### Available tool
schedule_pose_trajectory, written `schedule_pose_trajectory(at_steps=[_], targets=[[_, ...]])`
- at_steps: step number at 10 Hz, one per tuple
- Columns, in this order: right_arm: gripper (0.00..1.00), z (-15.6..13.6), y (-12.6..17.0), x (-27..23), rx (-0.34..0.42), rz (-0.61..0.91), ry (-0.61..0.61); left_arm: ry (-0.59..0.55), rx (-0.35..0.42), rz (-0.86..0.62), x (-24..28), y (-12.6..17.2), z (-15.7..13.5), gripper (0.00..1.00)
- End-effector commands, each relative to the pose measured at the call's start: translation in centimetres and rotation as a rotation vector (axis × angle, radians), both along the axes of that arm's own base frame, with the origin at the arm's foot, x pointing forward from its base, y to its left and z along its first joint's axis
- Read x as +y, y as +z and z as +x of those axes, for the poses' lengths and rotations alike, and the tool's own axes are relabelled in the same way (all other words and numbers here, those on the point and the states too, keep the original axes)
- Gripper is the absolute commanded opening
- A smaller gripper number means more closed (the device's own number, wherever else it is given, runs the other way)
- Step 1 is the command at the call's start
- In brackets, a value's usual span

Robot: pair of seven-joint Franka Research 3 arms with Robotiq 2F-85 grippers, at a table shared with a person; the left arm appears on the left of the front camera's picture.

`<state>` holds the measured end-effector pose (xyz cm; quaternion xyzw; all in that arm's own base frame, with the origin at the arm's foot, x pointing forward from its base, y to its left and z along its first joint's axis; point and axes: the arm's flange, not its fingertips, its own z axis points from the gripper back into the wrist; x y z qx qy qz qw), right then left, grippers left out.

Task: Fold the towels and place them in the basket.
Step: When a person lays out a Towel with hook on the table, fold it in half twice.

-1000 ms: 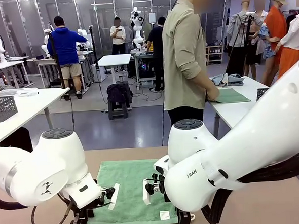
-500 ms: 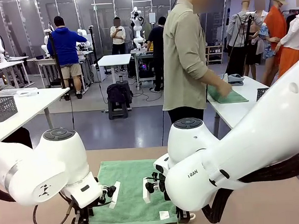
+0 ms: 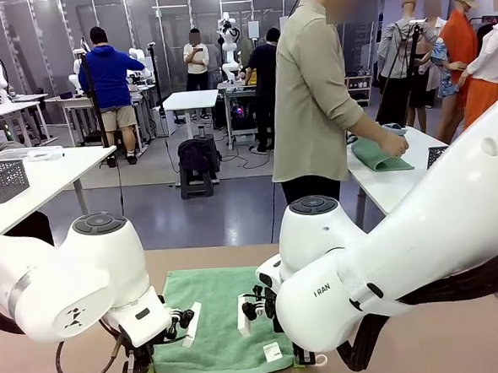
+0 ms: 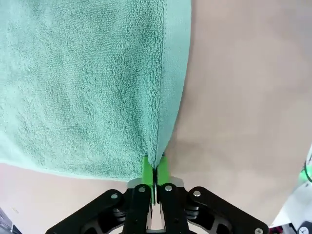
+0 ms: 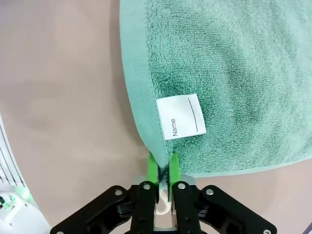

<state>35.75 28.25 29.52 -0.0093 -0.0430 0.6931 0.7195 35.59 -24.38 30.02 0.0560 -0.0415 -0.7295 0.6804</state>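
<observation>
Tan table (image 4: pixel 243 73), green towel (image 3: pixel 219 315), apparently lab benches (image 3: pixel 189 101) behind

The sea-green terry towel (image 3: pixel 219 315) lies spread on the desk (image 4: pixel 243 97), its near corners pinched in the left claw (image 4: pixel 155 170) and right claw (image 5: pixel 163 170). Its white label (image 5: pixel 180 116) is by the right corner.

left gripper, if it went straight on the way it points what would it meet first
The towel: the left gripper is shut on its edge, so cloth lies right ahead. The table is probably just beneath, though depth is unclear.
</observation>
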Motion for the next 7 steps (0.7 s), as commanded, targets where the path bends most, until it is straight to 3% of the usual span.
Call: schedule_pose_trajectory(at_steps=[1, 7], targets=[[0.00, -0.2, 0.0, 0.4, -0.004, -0.016, -0.011, -0.031, -0.013, -0.017, 0.0, 0.2, -0.8, 0.00], [0.00, -0.6, 4.4, 0.7, -0.007, -0.023, -0.009, 0.027, 0.009, -0.050, 0.7, 4.7, -1.0, 0.00]])
